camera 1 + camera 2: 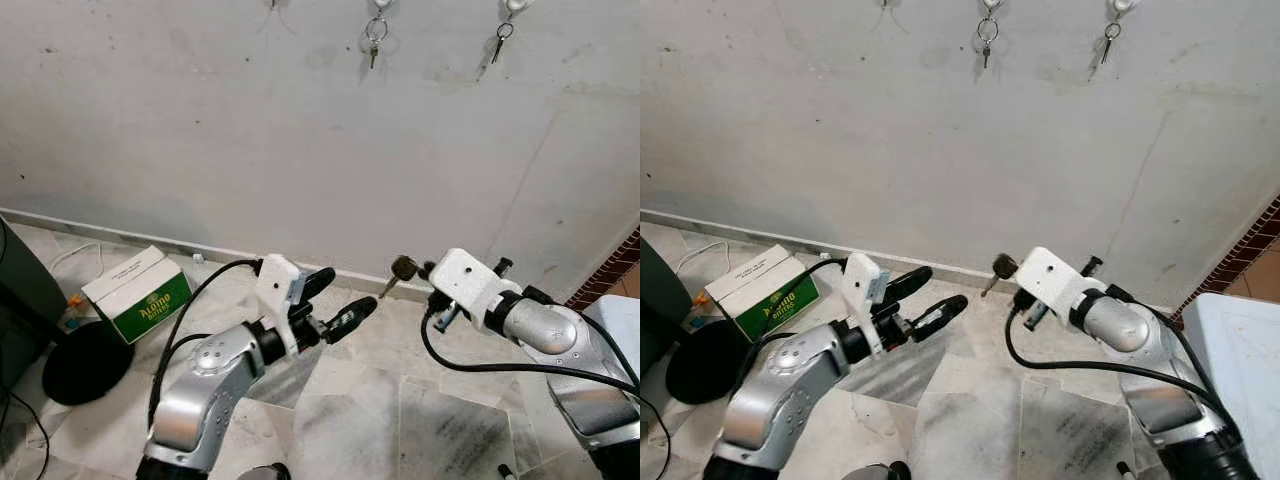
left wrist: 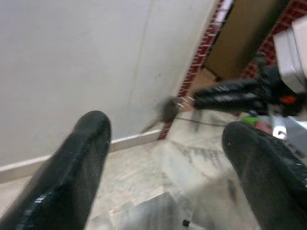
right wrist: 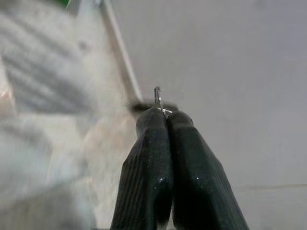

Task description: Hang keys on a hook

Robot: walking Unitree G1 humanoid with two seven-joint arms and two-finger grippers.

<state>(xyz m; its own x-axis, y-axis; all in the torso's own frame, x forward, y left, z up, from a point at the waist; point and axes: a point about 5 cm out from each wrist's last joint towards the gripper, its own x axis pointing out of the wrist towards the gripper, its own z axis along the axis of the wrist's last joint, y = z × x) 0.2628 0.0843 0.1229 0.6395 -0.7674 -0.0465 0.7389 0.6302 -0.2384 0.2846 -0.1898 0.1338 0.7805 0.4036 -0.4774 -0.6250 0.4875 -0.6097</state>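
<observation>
Left eye view: right gripper (image 1: 418,270) pinching key (image 1: 400,270) low nr floor; free hook (image 1: 272,4) high on wall, up-left. Left gripper (image 1: 345,300) spread, idle.

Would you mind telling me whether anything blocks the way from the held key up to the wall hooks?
Nothing visible does. The right pincer holds the key low, near the floor; only bare wall lies below the hooks.

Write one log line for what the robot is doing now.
right gripper: shut on key | left gripper: open, idle | hooks on wall: above
</observation>
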